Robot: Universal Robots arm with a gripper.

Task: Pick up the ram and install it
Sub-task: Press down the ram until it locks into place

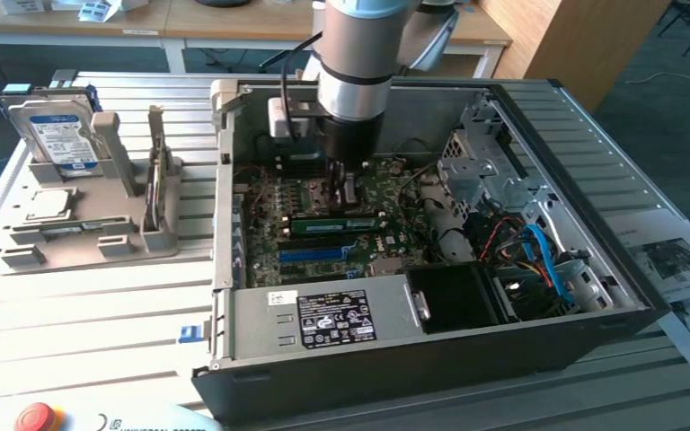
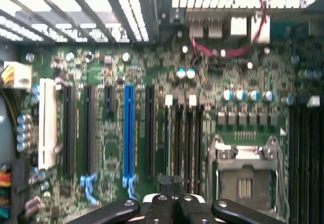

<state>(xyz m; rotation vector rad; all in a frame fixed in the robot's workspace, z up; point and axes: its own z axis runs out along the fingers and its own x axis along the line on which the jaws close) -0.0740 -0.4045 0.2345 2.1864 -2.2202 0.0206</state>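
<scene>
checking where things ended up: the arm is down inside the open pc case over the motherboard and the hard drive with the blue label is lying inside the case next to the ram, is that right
Not quite. The hard drive is not inside the case: the exterior view shows it standing in the grey holder outside, on the exterior view's left. The rest holds: the arm reaches down into the open PC case, its gripper over the motherboard by the ram.

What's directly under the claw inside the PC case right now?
The claw hangs shut over the green motherboard, beside the ram sitting in a slot. In the wrist view, the claw is above black memory slots. Its body covers the board directly beneath.
</scene>
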